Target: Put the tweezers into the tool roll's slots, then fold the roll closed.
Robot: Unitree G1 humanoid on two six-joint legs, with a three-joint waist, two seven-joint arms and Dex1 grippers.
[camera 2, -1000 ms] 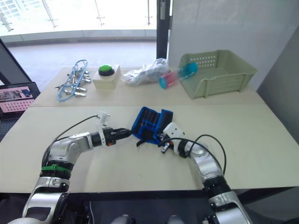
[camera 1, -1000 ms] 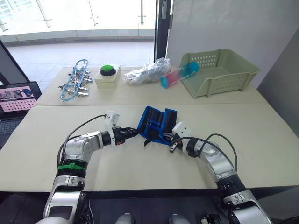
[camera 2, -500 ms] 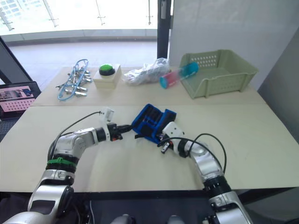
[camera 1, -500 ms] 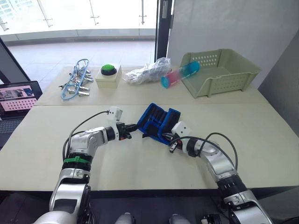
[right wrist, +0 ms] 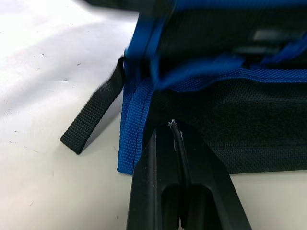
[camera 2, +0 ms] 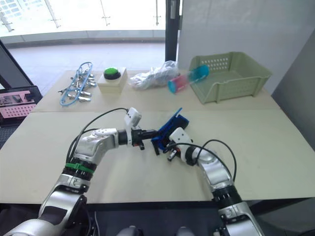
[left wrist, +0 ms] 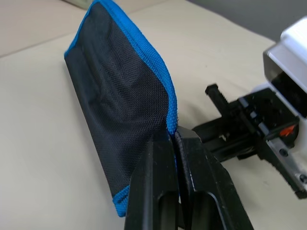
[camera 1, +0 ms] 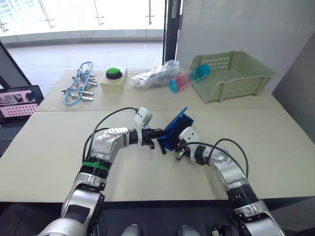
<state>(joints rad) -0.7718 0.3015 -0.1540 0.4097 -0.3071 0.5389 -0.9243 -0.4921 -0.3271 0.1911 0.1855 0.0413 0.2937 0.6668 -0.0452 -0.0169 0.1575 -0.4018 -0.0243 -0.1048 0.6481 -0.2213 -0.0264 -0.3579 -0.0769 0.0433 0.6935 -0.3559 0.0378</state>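
We see the tool roll [camera 1: 176, 129] near the middle of the table [camera 1: 275, 147], its left flap lifted and tilted up toward the right, partly folded over. Our left gripper [left wrist: 175, 143] is pinched tight on the blue-trimmed edge of that raised flap. Our right gripper [right wrist: 176, 143] sits at the roll's near right edge with its fingers pressed together on the fabric there. The black strap [right wrist: 93, 115] trails loose on the table beside it. The tweezers are hidden from us. A green basket [camera 1: 234, 76] stands far right.
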